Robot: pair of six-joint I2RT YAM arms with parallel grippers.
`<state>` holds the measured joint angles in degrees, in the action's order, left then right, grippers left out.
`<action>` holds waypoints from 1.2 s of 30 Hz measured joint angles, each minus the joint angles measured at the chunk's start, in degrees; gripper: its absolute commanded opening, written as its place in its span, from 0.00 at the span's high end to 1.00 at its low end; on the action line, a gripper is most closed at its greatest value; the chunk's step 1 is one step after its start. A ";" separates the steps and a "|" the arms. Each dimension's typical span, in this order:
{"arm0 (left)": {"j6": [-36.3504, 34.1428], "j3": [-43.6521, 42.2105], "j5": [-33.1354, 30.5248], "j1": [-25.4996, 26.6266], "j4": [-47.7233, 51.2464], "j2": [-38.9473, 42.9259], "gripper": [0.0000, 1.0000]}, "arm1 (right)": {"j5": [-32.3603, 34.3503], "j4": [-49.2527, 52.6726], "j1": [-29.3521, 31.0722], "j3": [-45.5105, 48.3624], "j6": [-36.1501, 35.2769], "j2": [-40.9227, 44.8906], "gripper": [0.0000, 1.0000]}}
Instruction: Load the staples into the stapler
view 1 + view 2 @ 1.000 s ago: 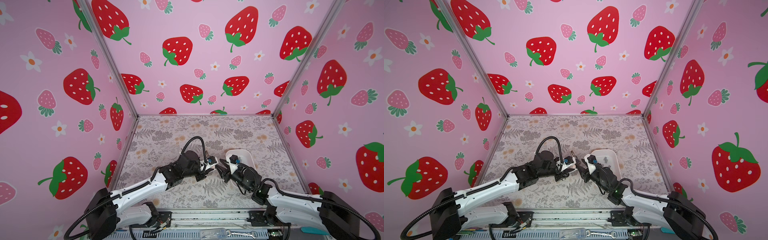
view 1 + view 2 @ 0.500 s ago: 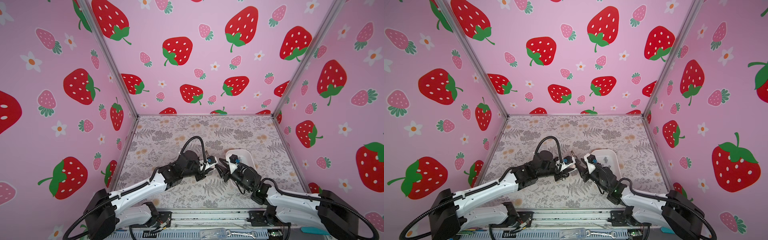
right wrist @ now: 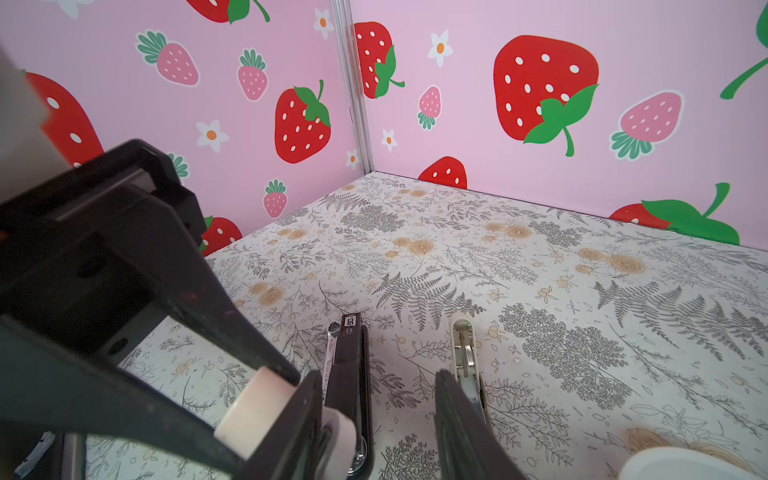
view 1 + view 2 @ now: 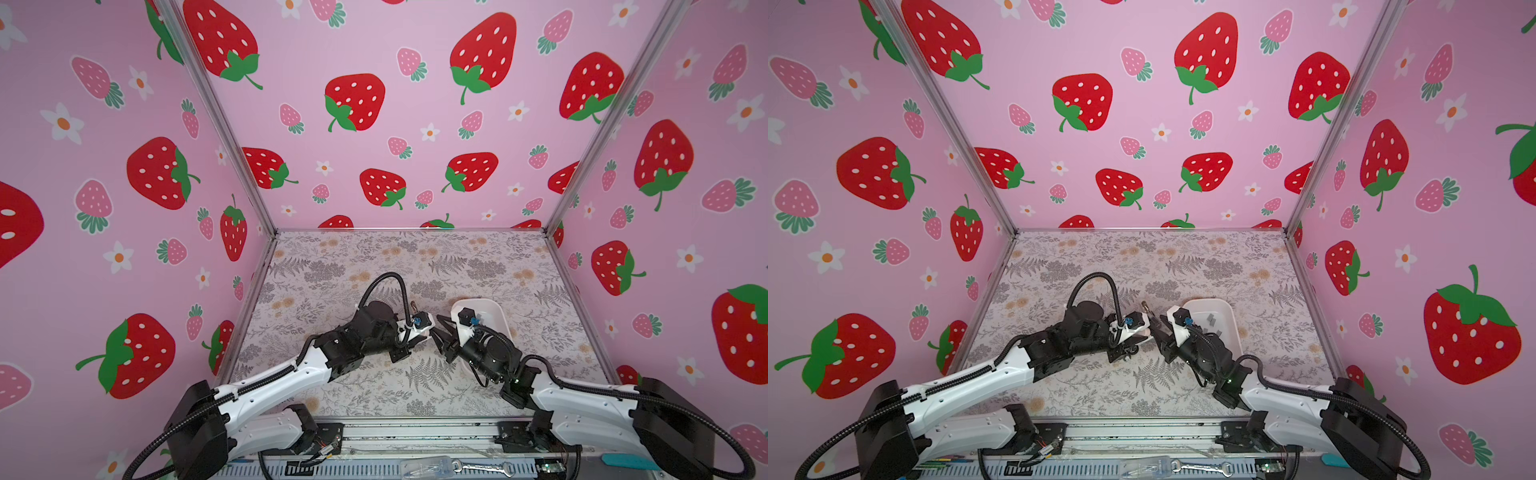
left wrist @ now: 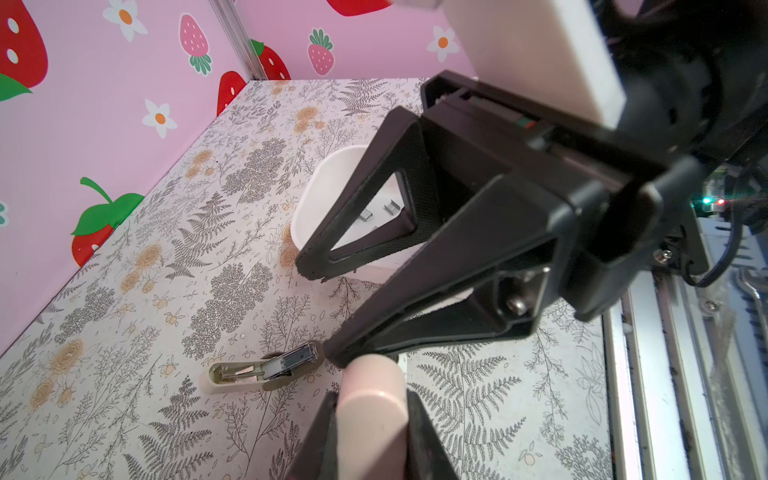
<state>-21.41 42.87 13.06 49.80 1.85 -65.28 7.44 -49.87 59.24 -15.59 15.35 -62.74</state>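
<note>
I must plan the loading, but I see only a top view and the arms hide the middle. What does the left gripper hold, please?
Observer: In the left wrist view, the left gripper is shut on a small pink stapler-like item.
Operator: And where is the one that we must load?
Observer: The right wrist view shows the black stapler close beside that pink item, white label at the end farther from that camera.
Operator: Is anything else lying there?
Observer: A small beige stapler lies open on the table, near the open right gripper.

Three staplers [image 3: 349, 365] [image 3: 462, 345] [image 5: 371, 395], one tray [image 4: 1233, 328]
</note>
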 measured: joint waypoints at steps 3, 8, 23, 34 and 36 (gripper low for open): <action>0.00 0.00 0.35 -0.02 0.07 0.17 1.00 | 0.31 0.04 0.00 0.00 -0.09 -0.22 0.57; 0.00 0.00 1.53 0.02 -0.35 2.27 1.00 | 1.16 1.29 -0.07 0.00 -0.17 -1.31 0.57; 0.22 -1.11 1.55 0.02 -1.27 3.02 1.00 | 1.31 1.33 -0.07 0.00 -0.37 -1.51 0.57; 0.26 -1.14 1.55 0.02 -1.84 3.02 1.00 | 5.55 5.38 -0.07 0.39 -3.82 3.96 0.51; 0.24 -1.14 1.57 0.02 -2.10 3.02 1.00 | 6.43 6.21 -0.07 0.72 -4.59 5.88 0.51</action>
<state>-21.17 41.74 14.63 49.82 -0.25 -62.26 13.87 -43.66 59.18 -14.87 10.76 -56.86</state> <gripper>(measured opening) 0.252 0.492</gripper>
